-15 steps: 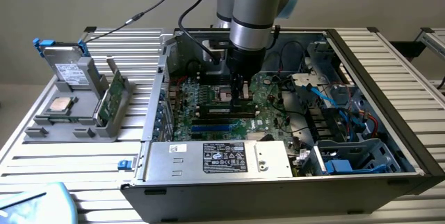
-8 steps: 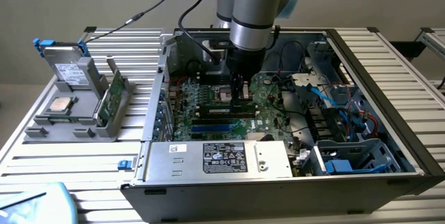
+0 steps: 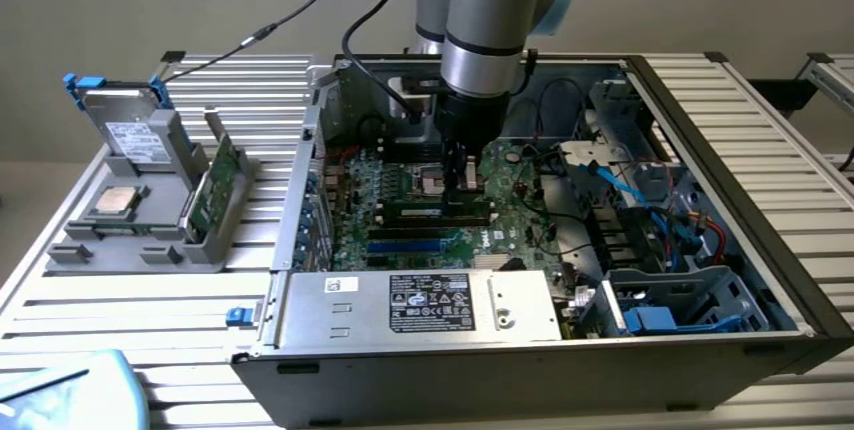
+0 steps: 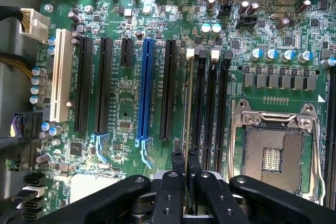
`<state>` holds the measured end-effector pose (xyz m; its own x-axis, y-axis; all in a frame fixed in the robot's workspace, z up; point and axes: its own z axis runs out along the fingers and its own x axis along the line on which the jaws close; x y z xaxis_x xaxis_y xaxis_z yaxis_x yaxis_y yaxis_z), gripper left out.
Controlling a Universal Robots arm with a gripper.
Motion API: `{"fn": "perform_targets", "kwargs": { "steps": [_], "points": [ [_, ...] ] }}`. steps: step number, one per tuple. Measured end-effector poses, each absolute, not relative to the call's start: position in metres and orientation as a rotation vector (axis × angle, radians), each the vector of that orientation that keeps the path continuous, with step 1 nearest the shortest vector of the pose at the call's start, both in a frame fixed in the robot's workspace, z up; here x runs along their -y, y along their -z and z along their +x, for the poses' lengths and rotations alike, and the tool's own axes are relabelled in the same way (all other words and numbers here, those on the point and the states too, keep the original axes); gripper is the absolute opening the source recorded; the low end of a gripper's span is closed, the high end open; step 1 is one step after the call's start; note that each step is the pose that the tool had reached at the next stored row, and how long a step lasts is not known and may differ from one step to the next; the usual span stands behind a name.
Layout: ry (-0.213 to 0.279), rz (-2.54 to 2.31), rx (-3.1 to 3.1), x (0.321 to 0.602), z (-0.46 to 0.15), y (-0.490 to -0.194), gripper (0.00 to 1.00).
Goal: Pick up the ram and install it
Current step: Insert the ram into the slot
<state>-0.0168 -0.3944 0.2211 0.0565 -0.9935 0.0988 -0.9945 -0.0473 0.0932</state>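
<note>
— Inside the open computer case (image 3: 534, 380), where is the arm's gripper (image 3: 465, 188) sitting?

— It is reaching straight down over the motherboard (image 4: 126, 129), at the bank of memory slots (image 4: 212, 108) beside the CPU socket (image 4: 273, 150).

— And how is the pincer standing?

— It is pinching narrow, nearly together, with the ram (image 4: 187, 108) clamped between its two black fingers (image 4: 178, 163).

— How is the ram lying?

— Edge-on to the wrist camera (just a thin pale line), it is running along the memory slot farthest from the socket, between the next memory slot and a long black expansion slot (image 4: 169, 87). Whether it is sitting down in that slot or hovering just above it, I cannot tell.

— What else is showing on the board?

— A blue expansion slot (image 4: 144, 93) and a white slot (image 4: 62, 74) are lying parallel to it, farther from the socket.

— And outside the case?

— On the exterior view's left, a grey holder (image 3: 94, 250) is resting on the slatted aluminium table (image 3: 174, 330), carrying a hard drive (image 3: 134, 140), a processor chip (image 3: 118, 202) and a taller green board with a metal edge (image 3: 214, 185), standing upright. A silver power supply (image 3: 420, 305) is sitting along the case's near side.
</note>
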Motion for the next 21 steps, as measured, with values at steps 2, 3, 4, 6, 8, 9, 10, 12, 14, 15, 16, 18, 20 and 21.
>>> {"fn": "perform_targets", "kwargs": {
  "steps": [2,3,4,6,8,9,10,12,14,15,16,18,20,21],
  "points": [
    [-0.011,2.179,2.07,0.3943,-0.0168,-0.221,0.14],
    [-0.011,2.178,2.071,0.3943,-0.0168,-0.2209,0.14],
    [-0.011,2.177,2.072,0.3943,-0.0168,-0.2206,0.14],
    [-0.011,2.176,2.074,0.3943,-0.0168,-0.2202,0.14],
    [-0.011,2.174,2.075,0.3943,-0.0168,-0.2197,0.14],
    [-0.011,2.173,2.076,0.3942,-0.0168,-0.2195,0.14],
    [-0.011,2.172,2.077,0.3942,-0.0168,-0.2193,0.14],
    [-0.01,2.17,2.079,0.3941,-0.0168,-0.2188,0.14],
    [-0.01,2.169,2.081,0.394,-0.0168,-0.2186,0.14],
    [-0.01,2.168,2.082,0.394,-0.0168,-0.2184,0.14],
    [-0.01,2.167,2.082,0.394,-0.0168,-0.2182,0.14],
    [-0.01,2.166,2.084,0.3939,-0.0168,-0.2176,0.14],
    [-0.01,2.164,2.086,0.3939,-0.0168,-0.217,0.14],
    [-0.01,2.164,2.086,0.3939,-0.0168,-0.217,0.14]
  ]
}}
